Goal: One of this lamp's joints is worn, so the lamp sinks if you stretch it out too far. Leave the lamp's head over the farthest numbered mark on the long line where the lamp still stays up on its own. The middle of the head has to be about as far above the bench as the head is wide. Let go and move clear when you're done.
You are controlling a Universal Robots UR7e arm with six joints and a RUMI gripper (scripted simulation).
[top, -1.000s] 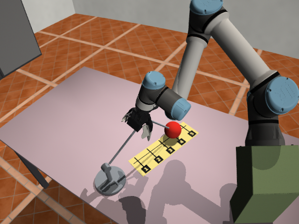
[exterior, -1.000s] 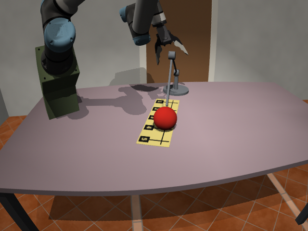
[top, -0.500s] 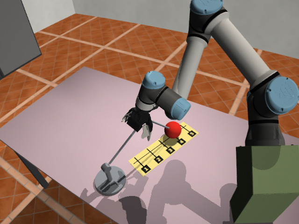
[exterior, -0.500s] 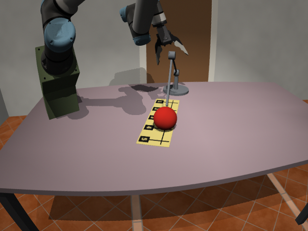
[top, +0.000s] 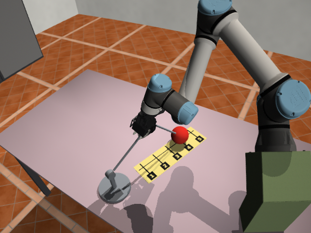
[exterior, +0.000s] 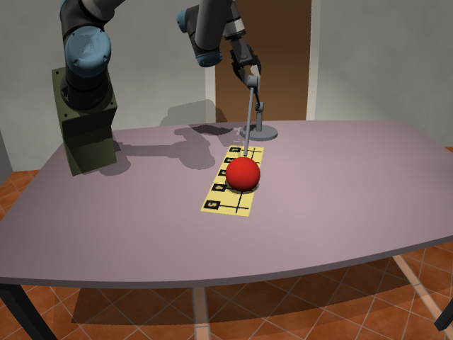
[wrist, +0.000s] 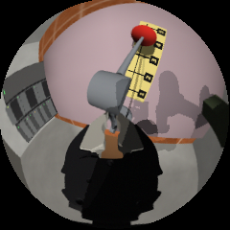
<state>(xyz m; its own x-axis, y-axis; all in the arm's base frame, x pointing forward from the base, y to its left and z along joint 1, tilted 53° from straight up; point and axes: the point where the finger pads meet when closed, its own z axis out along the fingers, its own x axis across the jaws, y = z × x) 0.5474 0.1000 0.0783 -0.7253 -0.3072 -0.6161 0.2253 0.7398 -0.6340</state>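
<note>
The lamp's round grey base (top: 114,189) (exterior: 259,132) stands on the bench near the strip's "1" end. Its lower rod (top: 125,155) (exterior: 251,80) (wrist: 107,91) rises to the elbow joint. My gripper (top: 143,134) (exterior: 252,78) (wrist: 112,110) is shut on that elbow joint, high above the bench. From there the upper rod slopes down to the red ball head (top: 180,134) (exterior: 243,173) (wrist: 144,33). The head hangs low over the yellow numbered strip (top: 158,171) (exterior: 245,210) (wrist: 146,85), at about marks 3 and 4. Whether it touches the strip I cannot tell.
The arm's green pedestal (top: 276,188) (exterior: 88,135) stands on the bench beyond the strip's side. A grey panel (top: 17,37) stands off the bench at the far left. The bench edge (exterior: 219,280) runs along the front.
</note>
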